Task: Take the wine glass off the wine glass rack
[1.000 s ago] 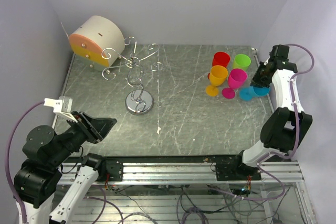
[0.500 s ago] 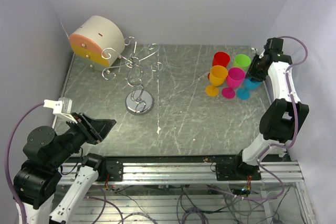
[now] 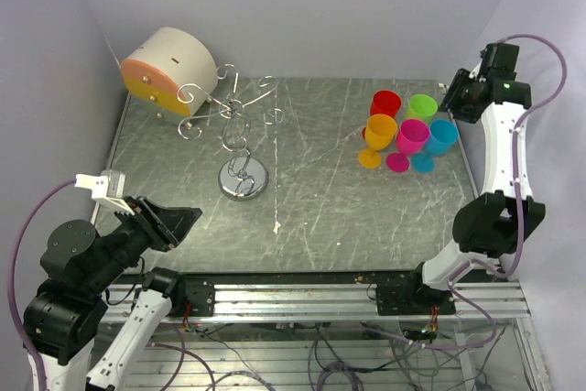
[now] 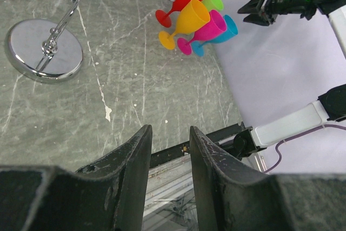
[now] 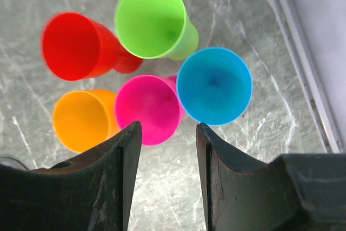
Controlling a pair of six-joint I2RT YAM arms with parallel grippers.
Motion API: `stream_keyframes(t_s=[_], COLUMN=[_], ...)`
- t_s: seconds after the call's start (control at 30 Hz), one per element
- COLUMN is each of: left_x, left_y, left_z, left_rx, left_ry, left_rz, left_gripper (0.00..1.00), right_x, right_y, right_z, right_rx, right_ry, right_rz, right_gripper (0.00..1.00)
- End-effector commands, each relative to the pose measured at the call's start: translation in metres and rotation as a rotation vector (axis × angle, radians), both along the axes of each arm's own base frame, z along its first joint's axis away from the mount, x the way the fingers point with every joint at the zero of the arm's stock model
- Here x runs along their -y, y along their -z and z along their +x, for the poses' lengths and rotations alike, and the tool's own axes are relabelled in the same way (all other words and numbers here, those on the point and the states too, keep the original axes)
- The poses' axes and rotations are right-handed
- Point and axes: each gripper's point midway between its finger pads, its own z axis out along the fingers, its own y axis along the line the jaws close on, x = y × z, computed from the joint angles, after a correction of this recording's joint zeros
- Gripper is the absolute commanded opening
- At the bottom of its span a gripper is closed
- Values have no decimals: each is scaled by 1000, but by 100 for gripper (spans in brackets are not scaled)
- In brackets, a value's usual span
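Rack: you find the wine glass rack (image 3: 243,177) upright left of centre on the table (image 3: 320,208), its round base flat on the surface.
Cylinder: the beige-and-orange cylinder (image 3: 169,70) sits in the far left corner, just behind the rack's hooks.
Glasses: red glass (image 5: 71,46), green glass (image 5: 150,19), orange glass (image 5: 82,120), pink glass (image 5: 147,109) and blue glass (image 5: 214,86) stand upright in a tight cluster at the right, well apart from the rack.
Right gripper (image 3: 455,98): raised above the cluster, jaws moderately apart, holding nothing.
Left gripper (image 4: 168,133): up over the near left corner, jaws a narrow gap apart, empty.
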Motion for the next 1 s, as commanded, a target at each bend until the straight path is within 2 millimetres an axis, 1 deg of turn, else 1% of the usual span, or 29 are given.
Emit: stream_keyframes(t_s=[0.0,0.07,0.13,0.17,0.23,0.27,0.3,0.33,0.4,0.43,0.47,0.57,0.67,0.7,0.73,0.83,0.9,0.97], left_x=[-5,-10,-16,-21,-35,-44,-50,-57,-68,-73,-76,-84,-93,-95,-97,-106,-110,-111], left_y=[3,4,3,2,0,-3,-4,-5,-5,-3,-1,12,29,33,36,42,43,43], left_z=[2,4,4,4,4,3,2,1,-1,0,0,3,8,9,10,11,10,9], left_rx=[3,7,22,35,53,72,81,90,103,104,103,74,16,-1,-14,-48,-51,-38], left_ry=[-30,-54,-84,-105,-172,-212,-243,-275,-330,-353,-369,-418,-470,-481,-492,-533,-552,-550], left_rz=[16,33,53,67,99,114,124,135,149,155,161,186,216,229,242,276,292,295], left_gripper=[45,44,44,45,46,47,47,48,49,51,53,62,75,85,99,99,99,99], right_x=[-13,-26,-49,-67,-87,-95,-102,-106,-111,-113,-115,-117,-105,-102,-100,-98,-100,-100], right_y=[-80,-107,-129,-144,-151,-144,-153,-142,-140,-138,-135,-120,-90,-83,-69,-53,-50,-47], right_z=[-18,-26,-36,-50,-71,-83,-96,-106,-128,-139,-148,-171,-175,-176,-177,-186,-192,-197], right_rx=[183,272,376,444,531,555,622,637,704,729,749,772,684,659,624,590,599,605], right_ry=[-28,-87,-191,-263,-335,-356,-380,-378,-362,-357,-357,-342,-239,-210,-190,-161,-168,-161], right_rz=[-26,-7,37,70,110,133,129,146,154,156,153,131,137,138,143,144,144,146], right_gripper=[45,45,48,50,54,56,60,67,83,97,99,100,100,100,100,100,100,100])
